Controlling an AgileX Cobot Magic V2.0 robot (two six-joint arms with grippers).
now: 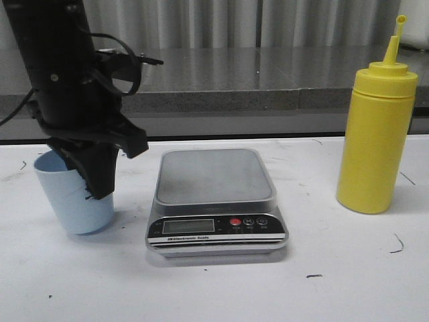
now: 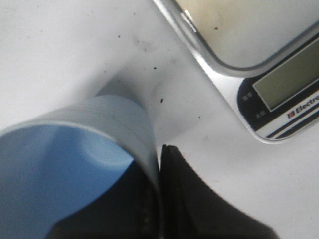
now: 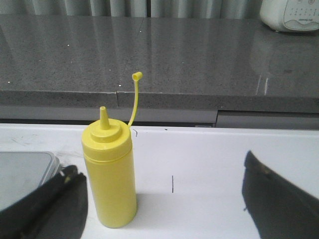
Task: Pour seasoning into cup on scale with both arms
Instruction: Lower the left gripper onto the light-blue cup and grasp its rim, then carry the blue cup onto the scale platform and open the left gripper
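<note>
Gripping the light blue cup (image 1: 75,201) is the step in hand, as we judge it: the left gripper (image 1: 90,176) has one finger inside the cup and one outside against the wall, straddling the rim on the side facing the scale (image 1: 216,200). In the left wrist view the outer finger (image 2: 199,204) lies flush on the cup's wall (image 2: 114,119), so we read the jaws as clenched on the rim, though the inner finger is in shadow and we cannot confirm firm contact. The cup is tilted in the gripper, just beside the scale and not yet on its platform, which is bare. To do this step well, we advise a straight lift before any sideways travel, since a rim pinch on thin tapered plastic may let the cup swing or slip; bring it upright, clear the platform's raised edge, and set it down near the platform's middle. The yellow squeeze bottle (image 1: 376,131) stands upright well to the other side of the scale, its tip cap off the nozzle on its tether. The right gripper (image 3: 159,199) is wide apart, grasping nothing, with the bottle just inside one finger.
</note>
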